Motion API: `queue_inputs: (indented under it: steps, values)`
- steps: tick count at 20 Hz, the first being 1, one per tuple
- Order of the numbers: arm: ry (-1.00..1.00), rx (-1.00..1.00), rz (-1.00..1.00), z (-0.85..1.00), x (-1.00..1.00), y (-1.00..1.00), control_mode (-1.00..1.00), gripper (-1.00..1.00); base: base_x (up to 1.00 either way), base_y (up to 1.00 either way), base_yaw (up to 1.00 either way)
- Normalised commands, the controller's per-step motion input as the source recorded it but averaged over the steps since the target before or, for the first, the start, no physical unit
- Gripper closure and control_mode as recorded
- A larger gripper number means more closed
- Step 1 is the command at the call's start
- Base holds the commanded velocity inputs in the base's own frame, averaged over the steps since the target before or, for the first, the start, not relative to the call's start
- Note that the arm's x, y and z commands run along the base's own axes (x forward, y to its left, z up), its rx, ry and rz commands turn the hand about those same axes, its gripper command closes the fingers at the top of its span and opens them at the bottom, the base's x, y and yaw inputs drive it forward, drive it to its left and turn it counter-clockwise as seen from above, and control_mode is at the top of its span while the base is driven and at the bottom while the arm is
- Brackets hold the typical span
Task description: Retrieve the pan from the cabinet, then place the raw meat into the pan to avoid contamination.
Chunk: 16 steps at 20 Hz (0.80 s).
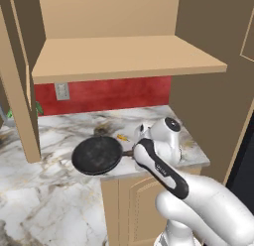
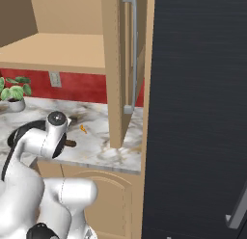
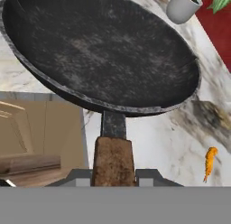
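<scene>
1. The gripper (image 3: 113, 175) pinches the brown handle of the pan (image 3: 101, 51), which juts out ahead of it, over the front edge of the marble counter (image 1: 59, 165).
2. The bowl could tip and twist in the grip, being held far from its weight.
3. Set down here, it could slide off the edge.
4. An orange scrap (image 3: 210, 162) lies just beside the gripper.

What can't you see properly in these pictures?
- Pan: hand view's top and left edges cut its rim.
- Pan's front in the right base view: hidden behind the arm.
- Jaws on the pan handle: the bottom edge cuts them, contact unclear.
- Small orange thing on the counter: too small to name.
</scene>
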Motion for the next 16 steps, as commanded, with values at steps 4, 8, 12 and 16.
queue_inputs:
  steps: [4,8,12,16]
  values:
    - [0.0,0.0,-0.01,-0.29,0.55,0.07,-1.0,1.0,0.0,0.0,0.0]
    - [0.0,0.0,-0.01,-0.28,0.5,0.04,-1.0,1.0,0.0,0.0,0.0]
    - [0.0,0.0,-0.01,-0.32,0.34,0.0,-1.0,1.0,0.0,0.0,0.0]
    - [0.0,0.0,-0.01,-0.3,0.37,0.0,-1.0,1.0,0.0,0.0,0.0]
